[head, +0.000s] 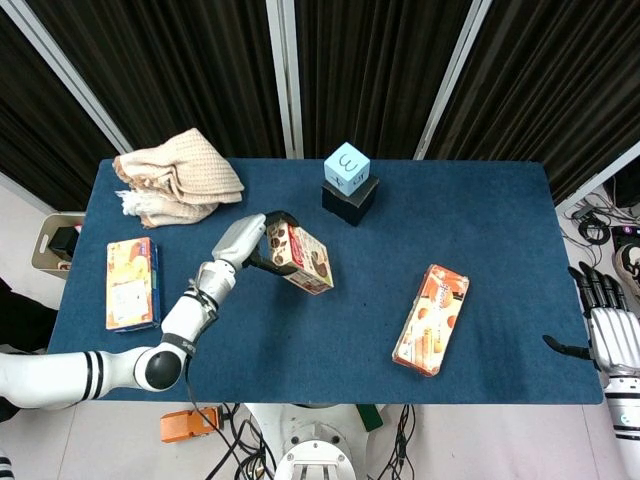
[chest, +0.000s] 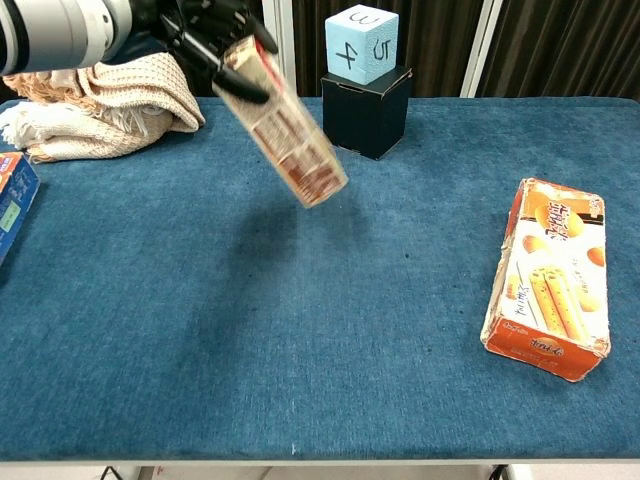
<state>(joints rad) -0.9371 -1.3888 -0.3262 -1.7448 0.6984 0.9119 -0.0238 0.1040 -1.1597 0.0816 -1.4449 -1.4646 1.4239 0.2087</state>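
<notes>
My left hand (head: 252, 240) (chest: 205, 30) grips the top end of a brown cookie box (head: 300, 258) (chest: 286, 138) and holds it tilted in the air above the blue table (head: 450, 215), its lower end swung toward the right. My right hand (head: 603, 325) hangs off the table's right edge with its fingers apart and nothing in it; the chest view does not show it. An orange biscuit box (head: 432, 319) (chest: 553, 277) lies flat at the right.
A light-blue numbered cube (head: 346, 166) (chest: 361, 43) sits on a black box (head: 350, 199) (chest: 367, 110) at the back centre. A beige folded cloth (head: 177, 177) (chest: 95, 105) lies at the back left. Another orange box (head: 131, 283) (chest: 12, 202) lies flat at the left edge.
</notes>
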